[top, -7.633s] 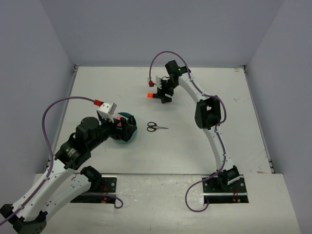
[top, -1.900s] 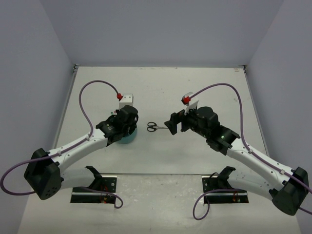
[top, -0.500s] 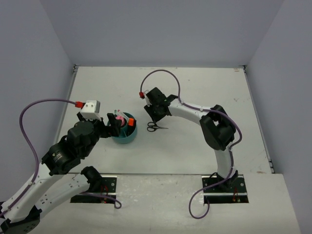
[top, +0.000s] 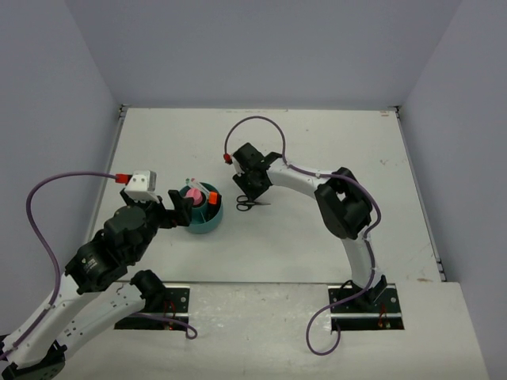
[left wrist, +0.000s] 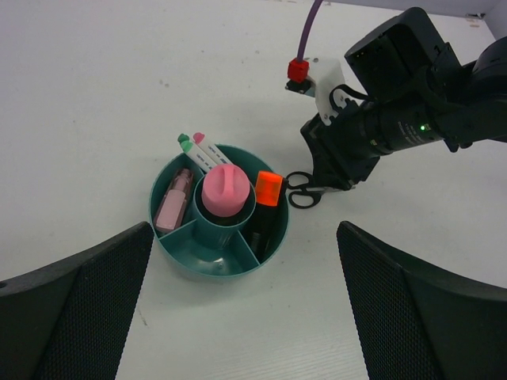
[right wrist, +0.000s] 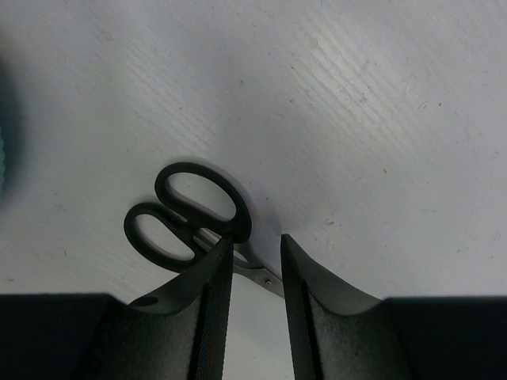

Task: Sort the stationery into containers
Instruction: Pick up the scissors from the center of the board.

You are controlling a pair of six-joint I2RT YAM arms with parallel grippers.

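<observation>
Black-handled scissors (top: 245, 206) (right wrist: 238, 228) lie flat on the table, just right of the round teal organizer (top: 200, 226) (left wrist: 170, 247). My right gripper (top: 253, 196) (right wrist: 255, 241) points down over them, its jaws part open just above the neck where the handles meet the blades. The organizer holds a pink tube (left wrist: 224, 188) in its middle cup, an orange-capped highlighter (left wrist: 267, 190), two thin white pens (left wrist: 200, 150) and a pale pink item (left wrist: 173, 207). My left gripper (top: 176, 209) (left wrist: 244, 229) hovers wide open and empty beside the organizer's near left.
The right arm's cable (top: 245, 127) loops over the table behind the scissors. Grey walls close in the table on three sides. White tabletop (top: 333, 142) stretches to the back and right.
The right jaws have narrowed but are still part open over the scissors. The left arm has drawn back slightly to the left, still open.
</observation>
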